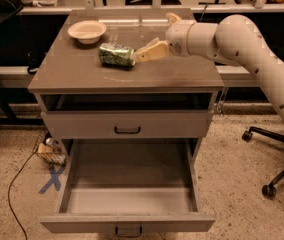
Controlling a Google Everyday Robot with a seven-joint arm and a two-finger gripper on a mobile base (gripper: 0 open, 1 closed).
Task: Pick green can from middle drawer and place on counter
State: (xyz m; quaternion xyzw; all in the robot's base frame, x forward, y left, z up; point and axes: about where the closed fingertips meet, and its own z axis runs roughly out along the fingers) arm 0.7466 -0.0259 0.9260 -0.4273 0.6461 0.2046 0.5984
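The green can (116, 54) lies on its side on the counter (77, 71), left of centre, just in front of the white bowl. My gripper (154, 36) is over the counter to the can's right, open, with the lower fingertip (141, 54) at or very near the can's right end. The can rests on the counter and is not held. The middle drawer (129, 181) is pulled far out below and nothing shows on its floor.
A white bowl (87, 31) sits at the counter's back left. The upper drawer front (127, 125) stands slightly out. An office chair base (274, 176) is at the right on the floor. Cables, a small box (49, 153) and a blue tape cross (52, 179) lie at the left.
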